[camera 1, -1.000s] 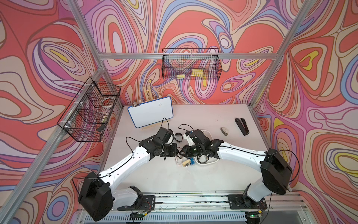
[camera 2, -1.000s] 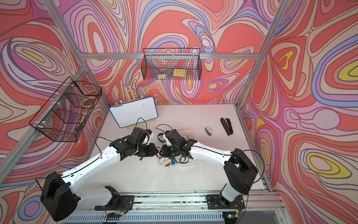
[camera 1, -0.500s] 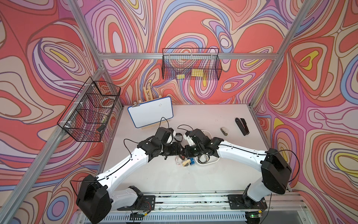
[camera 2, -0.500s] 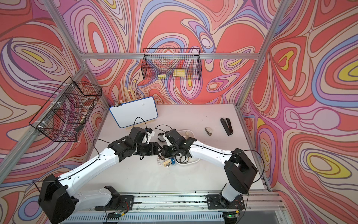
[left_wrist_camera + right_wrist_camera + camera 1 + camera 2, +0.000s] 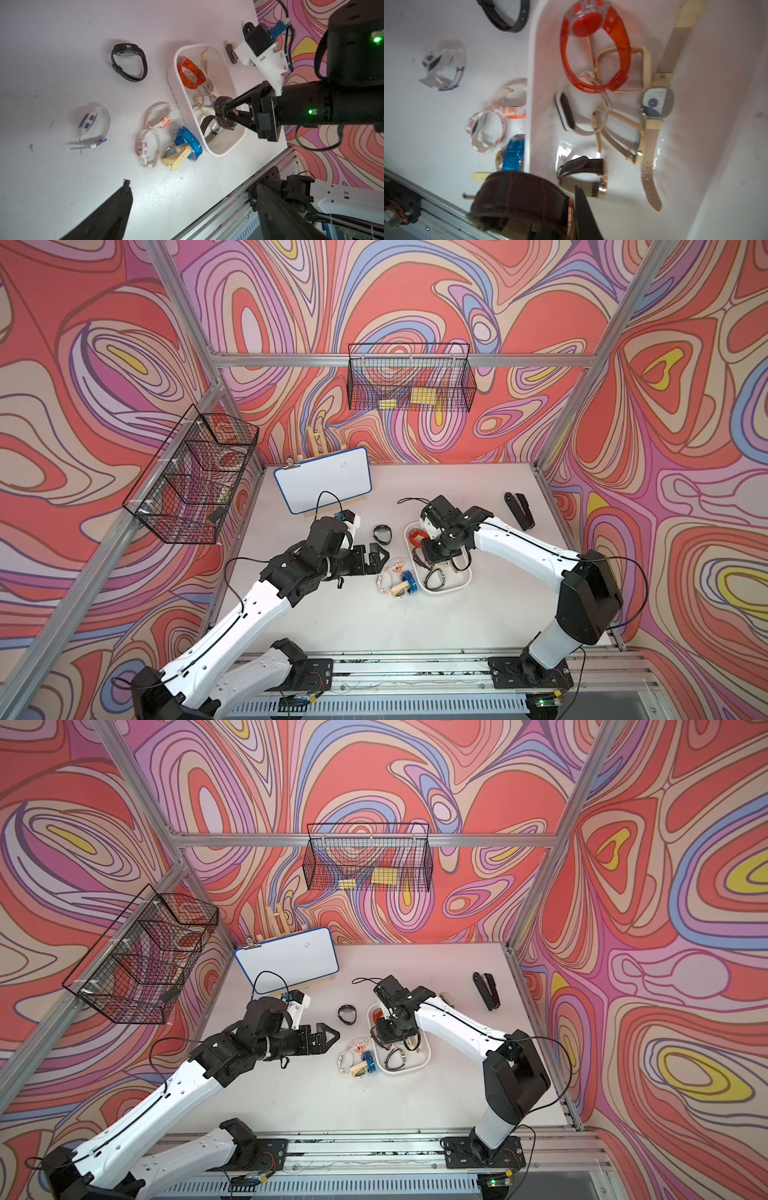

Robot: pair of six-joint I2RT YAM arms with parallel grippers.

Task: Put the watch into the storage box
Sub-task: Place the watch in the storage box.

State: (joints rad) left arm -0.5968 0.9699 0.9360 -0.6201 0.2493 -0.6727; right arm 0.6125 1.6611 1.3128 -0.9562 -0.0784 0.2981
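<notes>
Brown leather watch (image 5: 220, 102) hangs over the storage box (image 5: 220, 150), apparently clear of its floor, with the right gripper (image 5: 228, 113) pinched narrow on the strap. In a top view the left gripper (image 5: 332, 1038) sits at the box's nine o'clock, jaws wide and empty. Loose watches (image 5: 368, 1060) lie at eight o'clock.

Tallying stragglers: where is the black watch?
In a top view the black watch lies alone on the table, between the whiteboard and the storage box.

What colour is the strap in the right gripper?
Dark brown, on the watch; right wrist view shows it best.
</notes>
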